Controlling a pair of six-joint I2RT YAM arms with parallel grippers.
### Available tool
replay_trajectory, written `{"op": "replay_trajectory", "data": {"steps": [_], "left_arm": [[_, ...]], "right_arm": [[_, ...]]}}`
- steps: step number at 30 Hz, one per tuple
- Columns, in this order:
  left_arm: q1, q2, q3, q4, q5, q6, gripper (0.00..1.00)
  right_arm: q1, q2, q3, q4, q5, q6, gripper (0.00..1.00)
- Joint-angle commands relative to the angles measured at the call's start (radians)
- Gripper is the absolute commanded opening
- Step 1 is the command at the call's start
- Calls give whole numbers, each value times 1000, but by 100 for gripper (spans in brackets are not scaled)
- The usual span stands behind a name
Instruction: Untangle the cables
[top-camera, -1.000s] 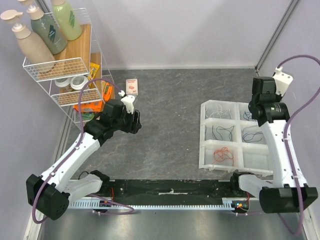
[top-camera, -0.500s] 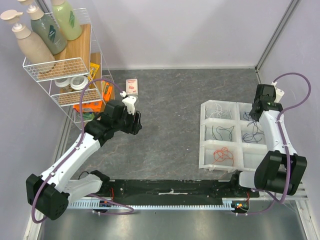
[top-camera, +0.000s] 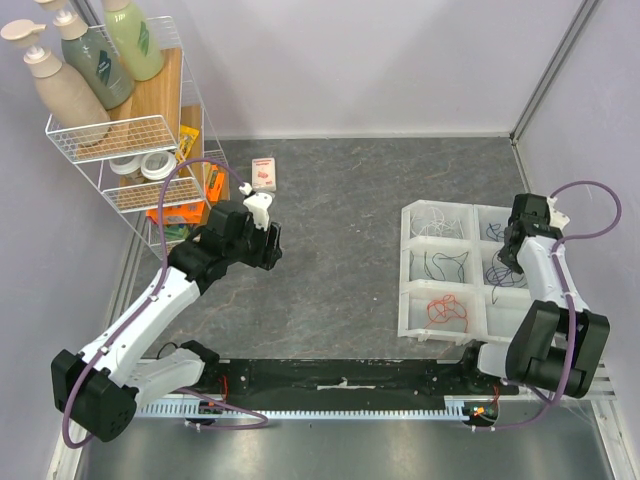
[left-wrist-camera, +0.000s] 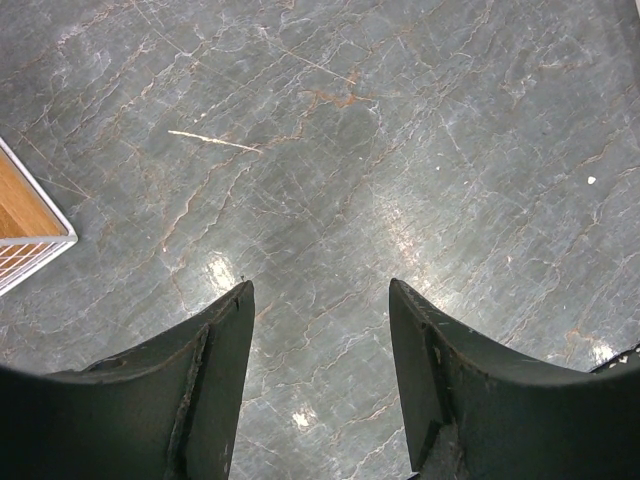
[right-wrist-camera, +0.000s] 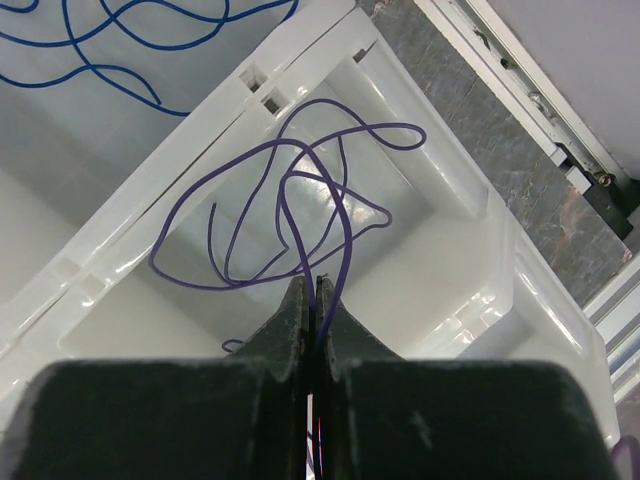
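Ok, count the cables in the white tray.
5, one per compartment of the tray: white cable far-left, blue cable far-right, dark cable middle-left, purple cable middle-right in the right gripper, orange-red cable near-left. The right arm partly covers the near-right compartment; more may hide there.

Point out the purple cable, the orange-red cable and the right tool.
purple cable (right-wrist-camera: 296, 176), right wrist view, crossing of its loops.
orange-red cable (top-camera: 447, 309), top view, middle of tangle.
right tool (right-wrist-camera: 311, 283), right wrist view, between fingertips.
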Motion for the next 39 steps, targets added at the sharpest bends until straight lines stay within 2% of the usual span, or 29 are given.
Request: {"op": "replay_trajectory", "data": {"steps": [1, 9, 13, 21, 25, 33, 36, 39], "left_arm": [[6, -10, -7, 46, 2, 35, 62], [6, -14, -4, 38, 1, 32, 62], [8, -17, 4, 34, -2, 32, 62], [8, -20, 4, 41, -2, 27, 62], [8, -19, 4, 43, 9, 27, 62], [8, -37, -13, 44, 13, 22, 62], [8, -45, -13, 41, 13, 15, 62], [8, -46, -4, 37, 18, 2, 62]], "right_arm": [[-6, 49, 13, 34, 12, 48, 0], [-4, 248, 97, 35, -50, 57, 0], [-4, 247, 123, 30, -30, 46, 1], [-4, 160, 192, -113, -18, 34, 46], [-4, 106, 240, -172, -28, 14, 57], [11, 55, 369, -216, -79, -55, 69], [103, 60, 447, -203, -88, -91, 71], [264, 78, 528, -171, -77, -138, 72]]}}
